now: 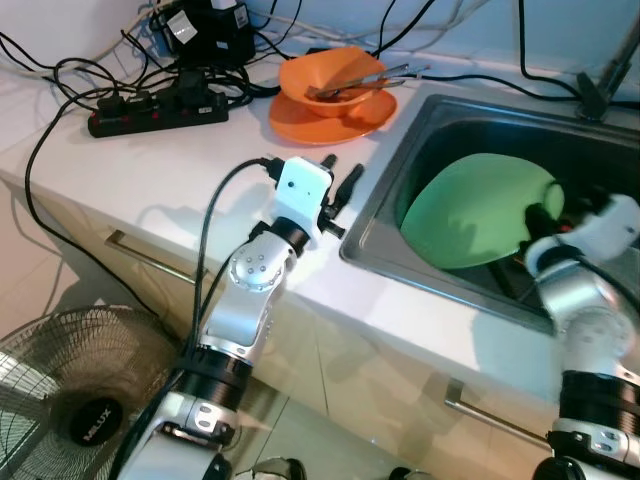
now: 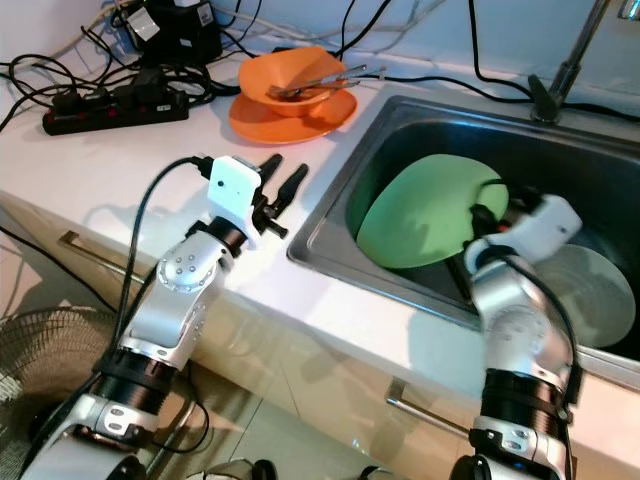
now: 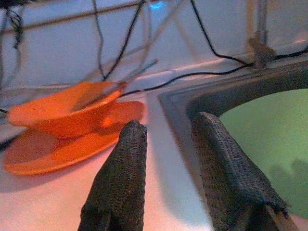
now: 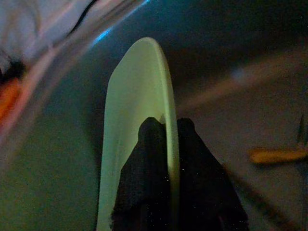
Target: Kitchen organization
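A green plate (image 1: 475,210) stands tilted on its edge inside the steel sink (image 1: 385,190). My right gripper (image 4: 166,125) is shut on the plate's rim, one finger on each face. An orange bowl (image 1: 330,75) holding metal utensils (image 1: 372,80) rests on an orange plate (image 1: 335,122) at the back of the white counter. My left gripper (image 1: 340,175) hovers open just above the counter beside the sink's left rim, pointing toward the orange dishes, with nothing between its fingers (image 3: 122,163).
A black power strip (image 1: 155,110) and tangled cables lie at the counter's back left. A pale round dish (image 2: 590,290) lies in the sink's right part. The faucet (image 1: 600,80) stands behind the sink. A floor fan (image 1: 70,400) sits low left, by drawer handles (image 1: 150,260).
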`<state>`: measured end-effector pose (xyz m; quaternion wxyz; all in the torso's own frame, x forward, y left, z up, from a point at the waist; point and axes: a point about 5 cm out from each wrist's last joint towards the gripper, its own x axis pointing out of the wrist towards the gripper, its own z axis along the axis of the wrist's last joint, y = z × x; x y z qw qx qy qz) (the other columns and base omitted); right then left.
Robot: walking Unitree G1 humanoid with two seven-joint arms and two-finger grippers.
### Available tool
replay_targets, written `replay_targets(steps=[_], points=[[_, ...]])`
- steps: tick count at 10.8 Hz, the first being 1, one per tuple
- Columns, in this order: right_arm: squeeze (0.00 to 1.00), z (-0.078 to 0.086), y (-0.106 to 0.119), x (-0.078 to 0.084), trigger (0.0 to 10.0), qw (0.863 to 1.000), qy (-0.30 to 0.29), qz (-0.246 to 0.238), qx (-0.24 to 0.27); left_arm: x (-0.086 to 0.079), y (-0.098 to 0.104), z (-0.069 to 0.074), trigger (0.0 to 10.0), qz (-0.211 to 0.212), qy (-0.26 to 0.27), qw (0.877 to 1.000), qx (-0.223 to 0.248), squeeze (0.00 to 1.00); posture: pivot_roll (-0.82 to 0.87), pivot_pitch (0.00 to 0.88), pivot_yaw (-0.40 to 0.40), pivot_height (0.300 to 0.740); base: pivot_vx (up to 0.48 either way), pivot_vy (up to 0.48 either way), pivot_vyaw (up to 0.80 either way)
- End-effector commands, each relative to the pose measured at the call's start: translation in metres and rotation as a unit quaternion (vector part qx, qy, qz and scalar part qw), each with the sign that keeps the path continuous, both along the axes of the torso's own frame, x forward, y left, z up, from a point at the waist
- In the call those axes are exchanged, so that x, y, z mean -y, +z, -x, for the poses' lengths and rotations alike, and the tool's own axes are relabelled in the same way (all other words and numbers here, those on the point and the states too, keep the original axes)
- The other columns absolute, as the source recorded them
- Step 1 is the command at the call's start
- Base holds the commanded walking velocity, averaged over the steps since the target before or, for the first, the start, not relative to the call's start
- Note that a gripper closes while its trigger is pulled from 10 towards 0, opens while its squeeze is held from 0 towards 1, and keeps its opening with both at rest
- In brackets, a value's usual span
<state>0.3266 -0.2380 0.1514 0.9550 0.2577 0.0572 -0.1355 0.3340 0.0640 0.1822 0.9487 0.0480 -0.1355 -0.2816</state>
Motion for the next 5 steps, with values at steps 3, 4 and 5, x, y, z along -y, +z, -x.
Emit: replay_targets(steps=[3,4,5], points=[[0.0,-0.013,0.001,-0.015,10.0,0.998,0.018,0.054,0.003,0.002,-0.005,0.005,10.0,-0.007,-0.015,1.0,-0.021,0.0,0.07,0.068,0.065,0.74,0.0,0.0,0.0],[0.0,-0.016,0.0,-0.014,10.0,0.998,0.015,0.062,-0.004,0.003,-0.005,0.006,10.0,-0.008,-0.019,1.0,-0.024,0.0,0.06,0.067,0.063,0.74,0.0,0.0,0.0],[0.0,-0.017,0.0,-0.015,10.0,0.998,0.017,0.068,-0.004,0.003,-0.005,0.007,10.0,-0.009,-0.019,0.999,-0.026,0.0,0.07,0.066,0.063,0.74,0.0,0.0,0.0]])
